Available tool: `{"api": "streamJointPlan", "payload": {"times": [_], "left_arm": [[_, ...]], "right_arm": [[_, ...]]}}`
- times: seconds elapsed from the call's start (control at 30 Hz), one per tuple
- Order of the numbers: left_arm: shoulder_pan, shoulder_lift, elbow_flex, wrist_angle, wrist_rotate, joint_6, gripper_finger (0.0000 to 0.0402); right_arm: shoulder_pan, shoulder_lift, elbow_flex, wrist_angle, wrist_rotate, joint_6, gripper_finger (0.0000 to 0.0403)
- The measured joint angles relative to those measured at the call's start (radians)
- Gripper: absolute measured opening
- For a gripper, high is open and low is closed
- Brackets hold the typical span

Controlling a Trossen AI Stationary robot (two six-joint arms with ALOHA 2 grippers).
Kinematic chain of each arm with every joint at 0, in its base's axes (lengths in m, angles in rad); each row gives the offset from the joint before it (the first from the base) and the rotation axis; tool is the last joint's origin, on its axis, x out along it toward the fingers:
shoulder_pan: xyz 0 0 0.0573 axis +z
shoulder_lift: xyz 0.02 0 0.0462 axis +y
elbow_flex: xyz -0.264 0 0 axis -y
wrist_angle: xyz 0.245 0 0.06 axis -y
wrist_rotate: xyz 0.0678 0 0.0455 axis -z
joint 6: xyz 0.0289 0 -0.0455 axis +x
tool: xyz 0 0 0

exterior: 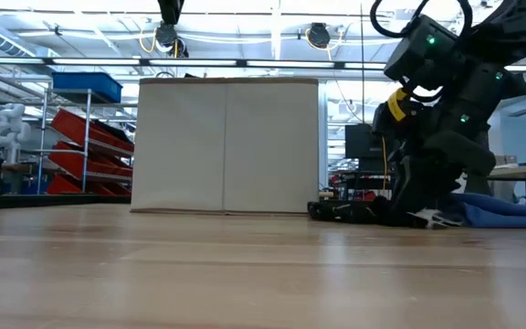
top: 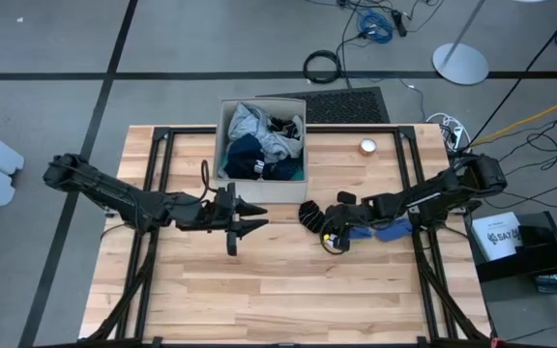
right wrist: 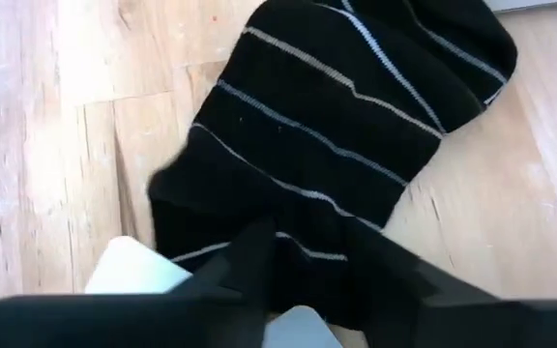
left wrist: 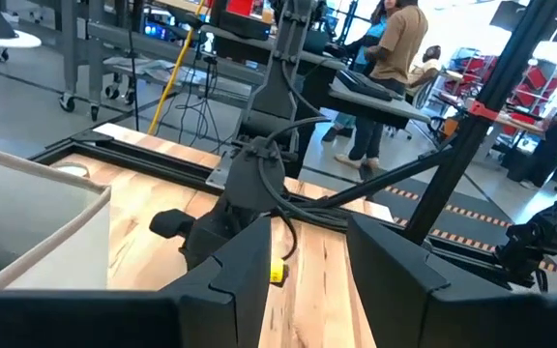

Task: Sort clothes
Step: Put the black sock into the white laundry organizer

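Note:
A striped black sock [top: 309,213] lies on the table in front of the beige box [top: 259,190], which holds grey, navy and turquoise clothes [top: 259,145]. My right gripper [top: 330,232] points down on the sock's end [right wrist: 307,184] and is still closing on it. A blue piece [top: 387,232] lies on the table under my right arm and also shows in the low view [exterior: 510,212]. My left gripper [top: 256,217] is open and empty above the table, left of the sock and just in front of the box's near left corner. My right gripper has the end of the sock nearest it [right wrist: 303,246] between its two fingers [right wrist: 249,256], still apart and closing, which come from above, slanting from the table's right. The rest of the sock [right wrist: 356,106] lies flat on the table. The gripper hides the fingertips' contact.
The box [exterior: 226,146] stands at the middle of the table's far side. A small round thing [top: 367,147] lies at the far right. Bare wood spreads over the near half [top: 278,290]. People stand in the room beyond the table [left wrist: 395,58].

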Motion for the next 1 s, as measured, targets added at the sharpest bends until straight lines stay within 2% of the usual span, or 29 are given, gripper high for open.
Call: {"api": "streamJointPlan", "payload": {"times": [0.13,0.17,0.57,0.87,1.0], "left_arm": [[-0.002,0.000,0.000,0.000,0.000,0.000,0.0146],[-0.002,0.000,0.000,0.000,0.000,0.001,0.0146],[-0.001,0.000,0.000,-0.001,0.007,0.022,0.0146],[-0.003,0.015,0.001,0.006,0.154,0.034,0.0146],[-0.014,0.077,0.002,0.092,0.194,0.043,0.0146]], "right_arm": [[0.000,-0.027,-0.004,-0.019,-0.006,0.008,0.0022],[0.000,-0.042,-0.005,-0.021,-0.008,0.009,0.0012],[0.038,-0.312,0.077,-0.149,-0.018,0.036,0.0003],[0.129,-0.457,0.160,-0.138,-0.014,0.036,0.0002],[0.164,-0.476,0.184,-0.132,-0.009,0.035,0.0001]]}}
